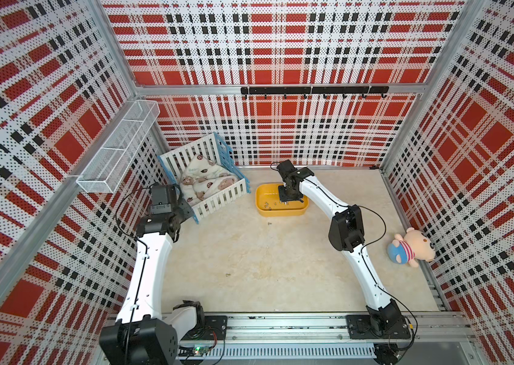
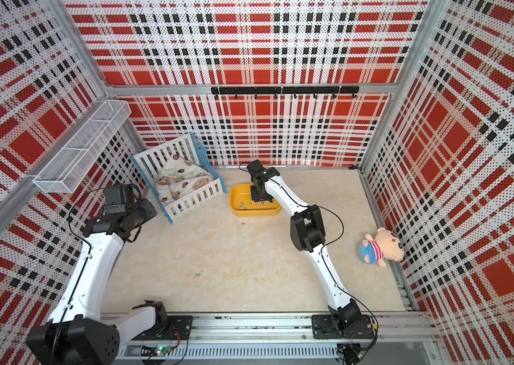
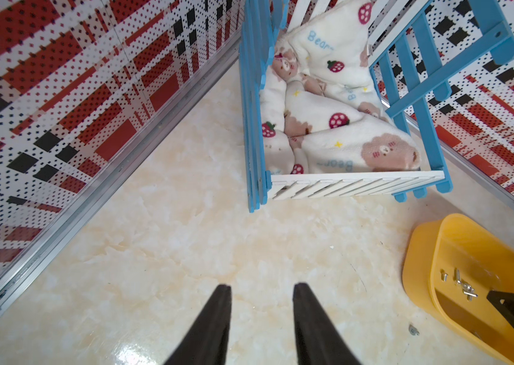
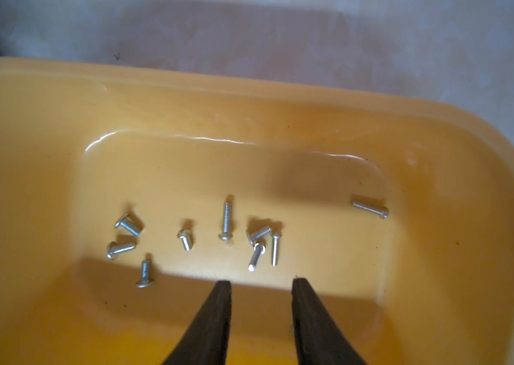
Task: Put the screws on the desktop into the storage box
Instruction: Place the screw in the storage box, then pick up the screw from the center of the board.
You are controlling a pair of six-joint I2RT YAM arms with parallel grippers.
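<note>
The yellow storage box (image 1: 278, 212) (image 2: 249, 212) stands at the back middle of the beige desktop (image 1: 265, 268). Several silver screws (image 4: 226, 221) lie loose on its floor and also show in the left wrist view (image 3: 467, 289). My right gripper (image 4: 261, 282) (image 1: 287, 202) hangs over the box, open, with nothing between its fingers. One screw (image 1: 270, 223) (image 2: 243, 223) (image 3: 413, 330) lies on the desktop just in front of the box. Another screw (image 1: 228, 275) (image 2: 198, 275) lies nearer the front. My left gripper (image 3: 261, 287) is open and empty above bare desktop near the crib.
A white-and-blue slatted crib (image 1: 205, 180) with a printed blanket stands at the back left. A white wire-mesh basket (image 1: 116, 148) hangs on the left wall. A plush toy (image 1: 410, 246) lies against the right wall. A black hook rail (image 1: 312, 90) runs along the back wall.
</note>
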